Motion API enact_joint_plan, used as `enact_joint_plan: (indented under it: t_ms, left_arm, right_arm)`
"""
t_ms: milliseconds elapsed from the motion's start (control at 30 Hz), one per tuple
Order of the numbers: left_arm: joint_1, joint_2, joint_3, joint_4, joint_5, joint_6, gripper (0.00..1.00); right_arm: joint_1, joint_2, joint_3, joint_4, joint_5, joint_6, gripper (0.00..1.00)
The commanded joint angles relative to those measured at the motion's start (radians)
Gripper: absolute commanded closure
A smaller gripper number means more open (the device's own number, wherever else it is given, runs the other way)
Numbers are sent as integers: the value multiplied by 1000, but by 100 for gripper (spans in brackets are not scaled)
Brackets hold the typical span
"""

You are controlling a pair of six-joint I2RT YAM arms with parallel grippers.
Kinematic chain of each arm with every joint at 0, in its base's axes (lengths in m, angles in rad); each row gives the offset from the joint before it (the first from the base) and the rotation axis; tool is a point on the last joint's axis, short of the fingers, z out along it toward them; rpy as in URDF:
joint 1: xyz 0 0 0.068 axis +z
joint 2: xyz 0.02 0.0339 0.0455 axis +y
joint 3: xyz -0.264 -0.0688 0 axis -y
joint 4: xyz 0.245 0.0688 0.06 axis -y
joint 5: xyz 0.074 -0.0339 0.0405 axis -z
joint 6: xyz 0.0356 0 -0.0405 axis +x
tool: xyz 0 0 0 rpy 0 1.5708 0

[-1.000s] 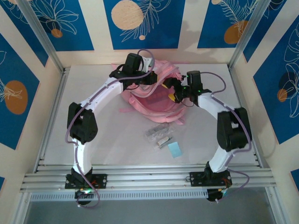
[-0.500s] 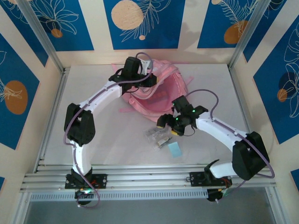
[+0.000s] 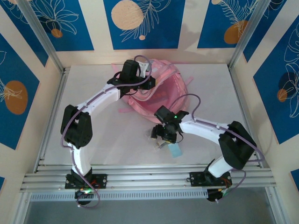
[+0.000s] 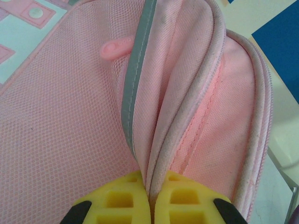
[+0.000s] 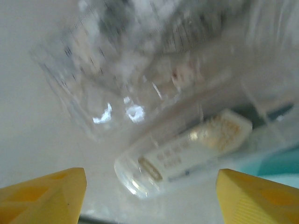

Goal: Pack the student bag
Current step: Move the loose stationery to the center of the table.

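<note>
left fingers (image 4: 117, 203) pinch the student bag (image 3: 166, 91) by its rim, far across the bench (image 3: 98, 140); right fingers (image 5: 46, 191) spread over a clear tube (image 5: 182, 149) that may skid off when squeezed.

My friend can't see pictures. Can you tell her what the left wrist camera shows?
The left gripper, yellow-fingered, is pinched shut on a fold of the pink student bag beside its grey trim. A small pink tab sticks out above.
</note>
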Motion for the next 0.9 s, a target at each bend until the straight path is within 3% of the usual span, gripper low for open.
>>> enact_joint_plan:
  t_ms: [0,133,233,333,600,867]
  left_arm:
    - [12,-73,-10,55,25,-24,100]
    - [13,-82,-23,54,21,-17,100]
    - [12,-82,-23,52,17,-15,100]
    - [12,-79,-18,50,15,-18,100]
    - [13,-76,-3,43,9,-16,100]
    - [17,-64,36,29,2,-7,100]
  right_arm:
    - [-3,55,87,-43,181,-172,24]
    - [-25,114,115,-19,260,-305,23]
    - [-65,146,124,-3,253,-344,19]
    - [-73,160,124,12,243,-333,1]
    - [-59,246,113,152,215,-339,1]
    - [79,275,152,228,132,-338,0]
